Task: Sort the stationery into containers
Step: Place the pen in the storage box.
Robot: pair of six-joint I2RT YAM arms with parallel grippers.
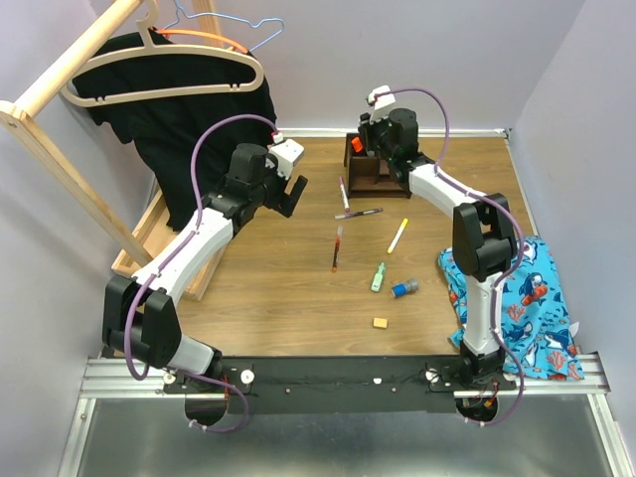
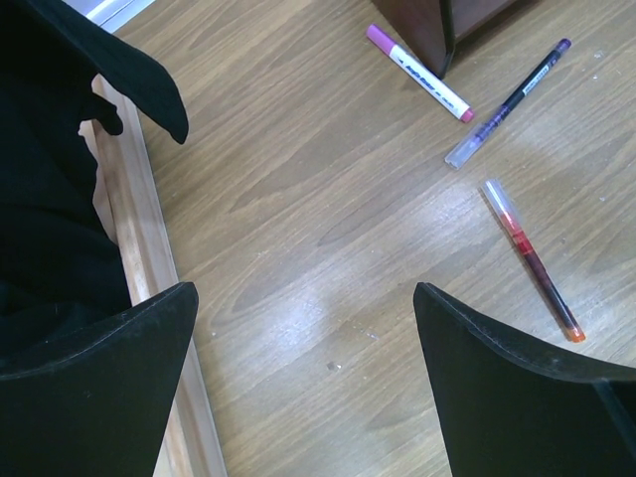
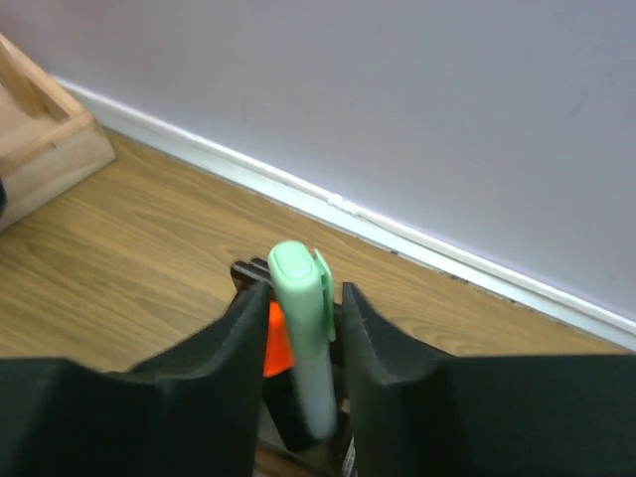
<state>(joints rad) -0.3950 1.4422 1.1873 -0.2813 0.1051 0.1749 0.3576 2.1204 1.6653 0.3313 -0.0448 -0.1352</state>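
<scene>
Honestly, you're early on. Your right gripper [image 3: 303, 298] is opening around a green highlighter [image 3: 294, 273] upright over the dark organizer [image 1: 364, 171] at the back, right beside an orange highlighter [image 3: 278, 338] that's already in there. I can't tell if the green one is seated.

Loose on the table [image 1: 278, 288]: pink marker [image 1: 344, 192], purple pen [image 1: 359, 213], red pen [image 1: 337, 246], yellow highlighter [image 1: 397, 236], a small green piece [image 1: 379, 276], blue-capped tube [image 1: 403, 289], eraser [image 1: 380, 322] — most of the job. Your left gripper [image 2: 303, 293] hangs near the pens, fingers spread wide, holding nothing.

Bright, even light, soft shadows; a pale glare lies on the table [image 2: 298, 159] left of the red pen [image 2: 532, 260].
</scene>
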